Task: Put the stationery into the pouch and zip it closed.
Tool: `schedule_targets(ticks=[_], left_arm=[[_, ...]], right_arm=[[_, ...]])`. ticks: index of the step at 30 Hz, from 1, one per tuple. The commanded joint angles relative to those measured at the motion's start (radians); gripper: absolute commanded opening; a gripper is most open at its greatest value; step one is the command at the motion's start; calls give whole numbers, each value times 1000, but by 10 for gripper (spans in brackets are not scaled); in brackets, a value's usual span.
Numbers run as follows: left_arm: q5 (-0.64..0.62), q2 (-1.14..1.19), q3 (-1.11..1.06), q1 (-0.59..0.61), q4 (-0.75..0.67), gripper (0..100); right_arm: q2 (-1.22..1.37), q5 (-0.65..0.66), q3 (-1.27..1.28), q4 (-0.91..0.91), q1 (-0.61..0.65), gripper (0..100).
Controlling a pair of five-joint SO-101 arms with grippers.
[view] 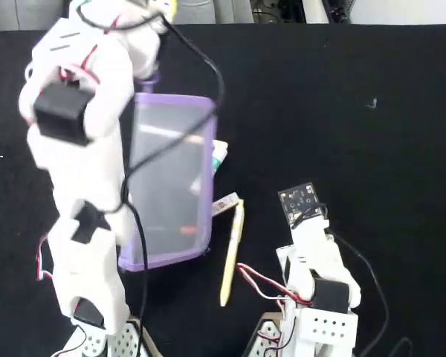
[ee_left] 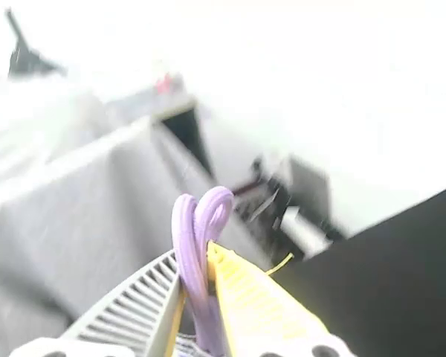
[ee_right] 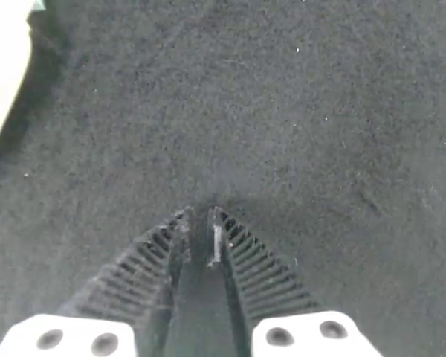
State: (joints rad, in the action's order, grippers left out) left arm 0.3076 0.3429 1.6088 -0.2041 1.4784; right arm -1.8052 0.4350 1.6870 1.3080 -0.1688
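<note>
My left pincer (ee_left: 197,260) has ribbed plastic fingers, one pale grey and one yellow, both matt. Pinched between them is the purple looped strap of the pouch (ee_left: 201,223), which looks like soft, matt fabric. The body of the pouch below this pincer is frosted, half-clear plastic. My right pincer (ee_right: 201,223) has black ribbed plastic fingers, pressed together. Under it the counter (ee_right: 320,111) is covered with black cloth, matt and a little fuzzy, with pale lint specks. Beside this pincer the yellow pencil (view: 230,256) looks smooth. My arm shells (view: 89,171) are white plastic, slightly glossy.
</note>
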Motion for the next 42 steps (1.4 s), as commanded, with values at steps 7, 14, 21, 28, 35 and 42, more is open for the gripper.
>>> schedule_targets(ticks=[7, 14, 21, 28, 35, 42], left_arm=[[9, -265, 51, -237, -183, 29], [9, -318, 48, -242, -341, 29], [3, -316, 47, -240, -311, 29], [2, -316, 48, -248, -141, 29], [2, -327, 53, -248, -58, 29], [2, -316, 48, -240, -46, 29]], right_arm=[[-88, 301, -33, -285, -55, 49], [-87, 77, -232, -456, -164, 49], [-87, -38, -444, -494, -173, 50], [-87, -137, -567, -555, -166, 50], [-87, -362, -515, -652, -25, 50], [-88, -468, -558, -511, 359, 50]])
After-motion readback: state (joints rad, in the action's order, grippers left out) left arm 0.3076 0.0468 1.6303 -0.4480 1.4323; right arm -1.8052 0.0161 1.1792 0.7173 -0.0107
